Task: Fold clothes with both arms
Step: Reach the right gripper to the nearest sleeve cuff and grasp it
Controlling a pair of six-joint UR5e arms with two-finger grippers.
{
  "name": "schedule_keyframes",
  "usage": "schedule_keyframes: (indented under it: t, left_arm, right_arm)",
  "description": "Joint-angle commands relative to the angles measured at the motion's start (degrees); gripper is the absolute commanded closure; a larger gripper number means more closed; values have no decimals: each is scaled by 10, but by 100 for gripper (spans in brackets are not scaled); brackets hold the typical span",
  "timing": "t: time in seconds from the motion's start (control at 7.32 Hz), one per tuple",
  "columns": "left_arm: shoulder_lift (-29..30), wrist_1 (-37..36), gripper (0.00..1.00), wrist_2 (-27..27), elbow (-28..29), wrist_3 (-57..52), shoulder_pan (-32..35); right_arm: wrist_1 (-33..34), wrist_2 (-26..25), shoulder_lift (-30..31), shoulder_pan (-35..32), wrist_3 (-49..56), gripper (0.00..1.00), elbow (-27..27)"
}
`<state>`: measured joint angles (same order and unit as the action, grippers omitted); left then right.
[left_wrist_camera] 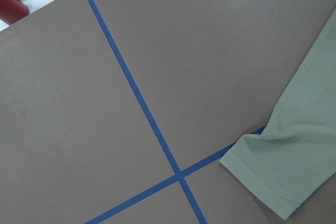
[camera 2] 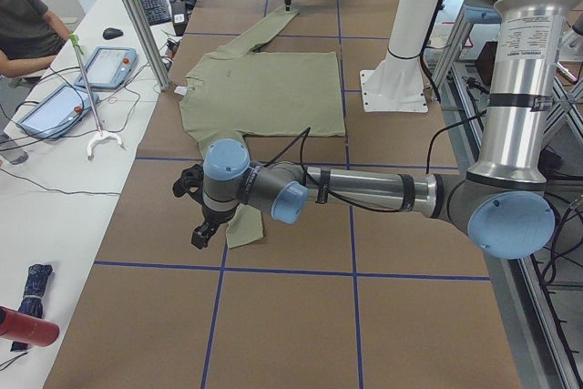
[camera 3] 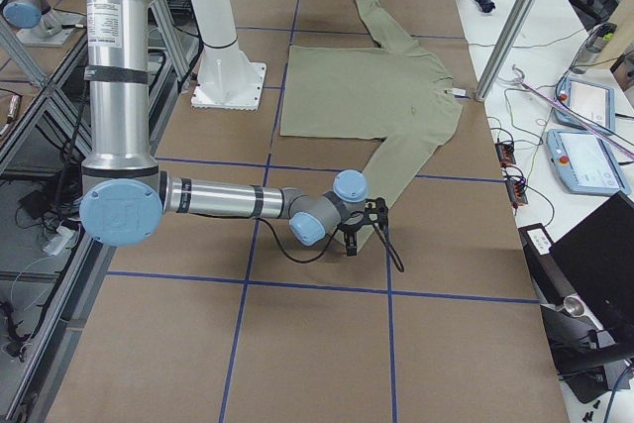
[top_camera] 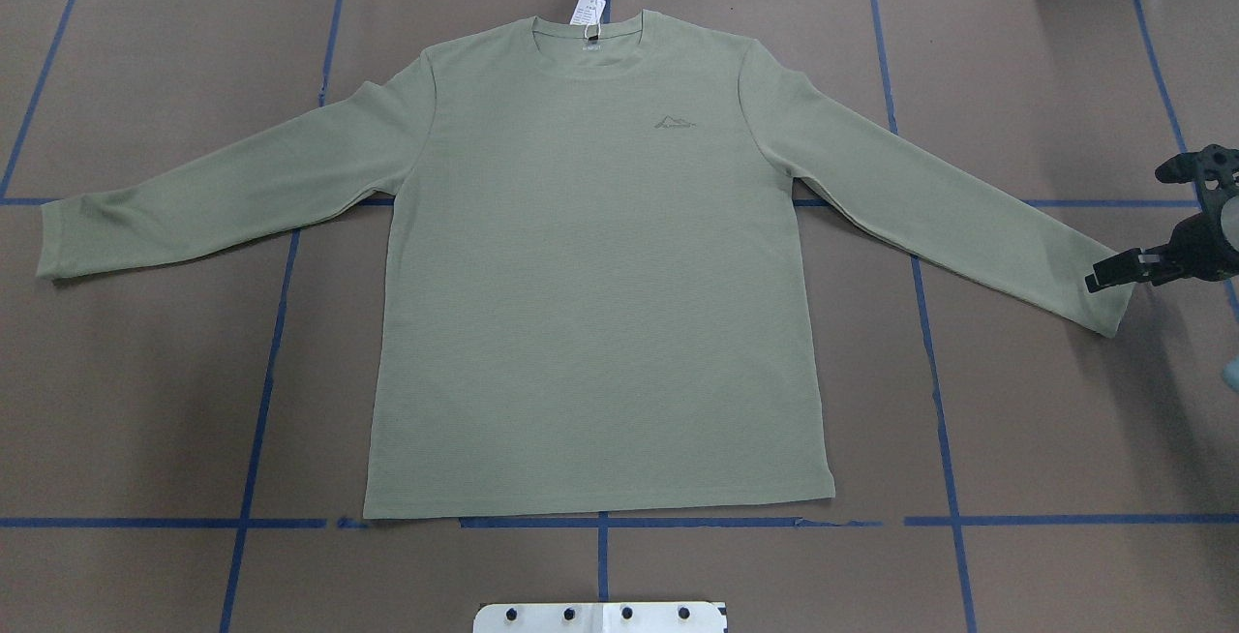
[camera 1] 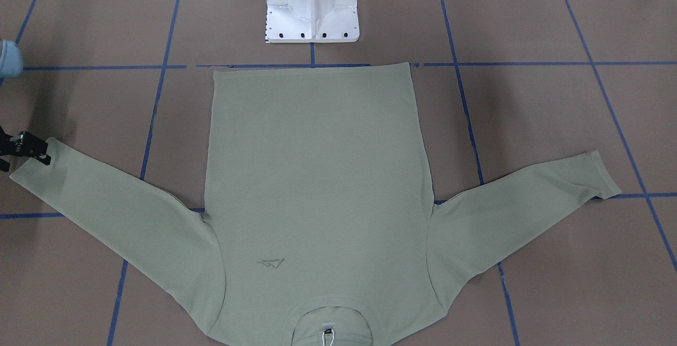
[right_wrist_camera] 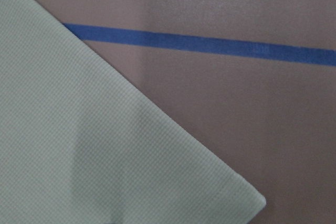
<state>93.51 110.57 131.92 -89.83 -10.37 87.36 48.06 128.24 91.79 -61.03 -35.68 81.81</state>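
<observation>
Right gripper [top_camera: 1096,280] points down at the far corner of the right cuff [top_camera: 1103,304] of the shirt [top_camera: 600,304], near the right end of the table [top_camera: 1016,420]; whether its jaws stand wide or narrow I cannot tell, nor whether they touch the cloth. The right arm [camera 3: 228,197] stands with its upper tube upright, elbow low, forearm nearly level above the table and wrist bent downward. The left arm [camera 2: 364,190] mirrors that pose, with the left gripper [camera 2: 198,240] hanging just beside the left cuff [top_camera: 58,248], on its far side; how wide it stands I cannot tell either.

The shirt lies flat and front up in the table's middle. Its long axis runs from the robot's edge to the far edge, hem toward the white pedestal base [camera 1: 312,5], round neck toward the far edge. Both sleeves spread toward the table's ends, slanting back toward the robot's edge. The cloth is a pale sage-green fine-ribbed knit, with a small tone-on-tone logo [top_camera: 675,122] on the chest and a white paper hang tag [top_camera: 588,12] at the neck. Brown paper covers the table, crossed by blue tape lines [top_camera: 931,352]
</observation>
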Motion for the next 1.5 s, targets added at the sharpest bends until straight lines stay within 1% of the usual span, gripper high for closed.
schedule_keyframes:
  t: [0.0, 0.27, 0.41, 0.55, 0.82, 0.96, 1.09, 1.23, 1.37]
  left_arm:
    - [0, 0, 0, 0, 0, 0, 0]
    - [0, 0, 0, 0, 0, 0, 0]
    - [0, 0, 0, 0, 1, 0, 0]
    - [0, 0, 0, 0, 1, 0, 0]
    - [0, -1, 0, 0, 0, 0, 0]
    - [1, -1, 0, 0, 0, 1, 0]
    - [1, -1, 0, 0, 1, 1, 0]
    - [1, -1, 0, 0, 0, 1, 0]
    - [1, -1, 0, 0, 1, 1, 0]
  right_arm:
    - [1, 0, 2, 0, 0, 17, -2]
    - [1, 0, 1, 0, 1, 69, -1]
    - [1, 1, 1, 0, 1, 89, 0]
    - [1, 6, -1, 0, 1, 100, 3]
    - [2, 17, -5, -6, 0, 100, 8]
    - [1, 34, -8, -23, 0, 100, 9]
    - [3, 56, -9, -34, -3, 100, 33]
    - [36, 81, -52, -39, -27, 100, 44]
    - [99, 107, -120, -40, -34, 100, 44]
